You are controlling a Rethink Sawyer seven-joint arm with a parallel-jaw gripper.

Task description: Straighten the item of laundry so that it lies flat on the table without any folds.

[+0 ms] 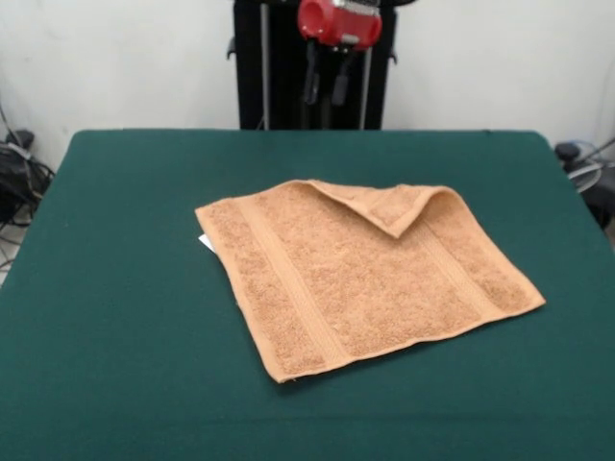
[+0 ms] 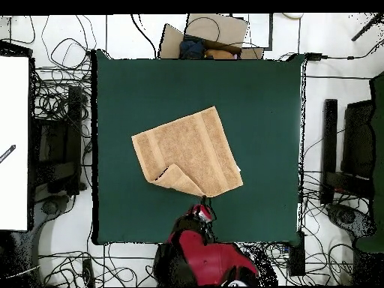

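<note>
Diagonally on table (image 1: 115, 288), towel (image 1: 356, 288), stripes toward viewer, far corner folded over, hand (image 1: 326, 88) fingers apart.

The towel's (image 1: 365, 274) folded corner (image 1: 394, 204) hides the cloth beneath.

Bare table (image 1: 125, 288) all round towel (image 1: 365, 279) (one corner folded), seemingly unobstructed

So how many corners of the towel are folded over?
1. The towel has one folded-over corner, on its side nearest the robot; in the overhead view it shows at the towel's lower left. The other three corners lie flat on the green table.
</note>
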